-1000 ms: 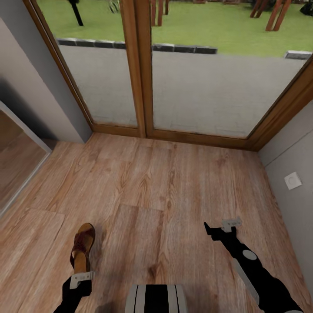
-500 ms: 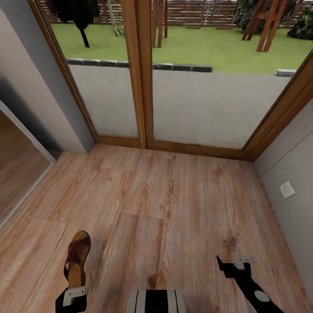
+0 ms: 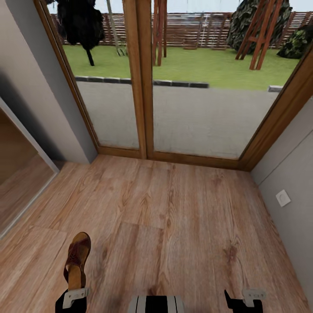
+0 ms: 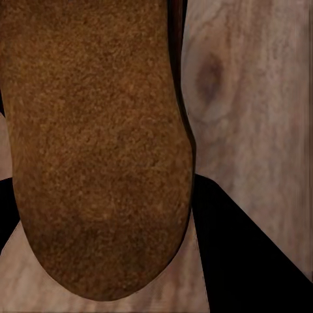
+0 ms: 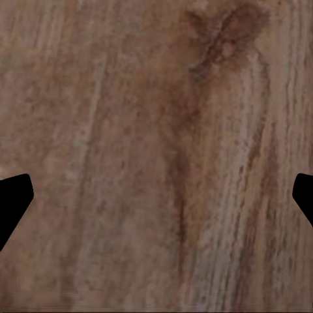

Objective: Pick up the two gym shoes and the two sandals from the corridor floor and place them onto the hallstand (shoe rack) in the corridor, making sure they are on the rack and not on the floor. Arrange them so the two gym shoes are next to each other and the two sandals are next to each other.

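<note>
1. Gripping one brown leather sandal (image 3: 77,261) by its heel end, the left gripper (image 3: 73,296) sits at the bottom edge of the head view; the tan insole and dark straps face up, toe pointing toward the glass door (image 3: 143,82).
2. Left wrist view: sandal's suede-like brown surface (image 4: 98,143), rounded end, flanked by black fingers (image 4: 241,254), above the floor.
3. Right gripper (image 3: 243,300): fingertips spread wide apart, empty, over bare planks (image 5: 156,156).
4. Corridor floor (image 3: 174,217): light brown wood-grain planks with knots.
5. Surroundings: wood-framed door, grey walls, white wall plate (image 3: 283,198), mirrored panel (image 3: 19,182) at left.
</note>
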{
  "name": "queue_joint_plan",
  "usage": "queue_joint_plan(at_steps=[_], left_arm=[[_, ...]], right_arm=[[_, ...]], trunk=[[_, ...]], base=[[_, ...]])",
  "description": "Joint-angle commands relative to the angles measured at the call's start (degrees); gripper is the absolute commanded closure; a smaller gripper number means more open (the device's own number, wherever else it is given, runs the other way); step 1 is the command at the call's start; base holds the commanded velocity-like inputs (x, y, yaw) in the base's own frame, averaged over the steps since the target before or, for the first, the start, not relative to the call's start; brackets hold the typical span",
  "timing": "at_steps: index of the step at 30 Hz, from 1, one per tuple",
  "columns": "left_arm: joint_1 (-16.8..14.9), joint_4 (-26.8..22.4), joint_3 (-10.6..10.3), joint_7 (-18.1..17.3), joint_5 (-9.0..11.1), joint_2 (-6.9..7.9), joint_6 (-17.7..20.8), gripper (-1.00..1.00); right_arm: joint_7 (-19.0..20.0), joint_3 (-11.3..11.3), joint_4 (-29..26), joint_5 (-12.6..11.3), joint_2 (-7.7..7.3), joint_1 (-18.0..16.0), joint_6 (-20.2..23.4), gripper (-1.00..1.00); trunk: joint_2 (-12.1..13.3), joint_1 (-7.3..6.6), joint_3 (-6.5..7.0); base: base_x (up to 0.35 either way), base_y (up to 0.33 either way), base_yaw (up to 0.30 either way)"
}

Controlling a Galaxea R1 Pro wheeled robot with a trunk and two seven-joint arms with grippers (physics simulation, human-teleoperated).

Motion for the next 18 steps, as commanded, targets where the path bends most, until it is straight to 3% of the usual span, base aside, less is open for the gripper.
queue_joint_plan(at_steps=[1, 7, 12, 18], left_arm=[[-0.04, 0.13, 0.47, -0.46, -0.45, -0.1, -0.15, 1.0], [-0.03, 0.7, 0.38, -0.57, -0.68, -0.17, -0.09, 1.0], [-0.03, 0.74, 0.39, -0.58, -0.71, -0.16, -0.07, 1.0], [0.0, 0.8, 0.35, -0.58, -0.71, -0.17, -0.06, 1.0]], right_arm=[[0.32, 0.32, 0.29, -0.66, 0.14, -0.03, -0.2, -1.0], [0.28, 0.32, 0.61, -0.9, 0.46, -0.03, -0.11, -1.0], [0.28, 0.32, 0.65, -0.71, 2.57, -0.03, -0.1, -1.0], [0.31, 0.3, 0.7, -0.53, 3.22, -0.03, -0.08, -1.0]], trunk=[[0.0, -0.03, 0.29], [0.08, -0.19, 2.16], [0.15, -0.32, 3.71], [0.23, -0.47, 5.58]], base=[[0.0, 0.0, 0.0], [0.0, 0.0, 0.0], [0.0, 0.0, 0.0], [0.0, 0.0, 0.0]])
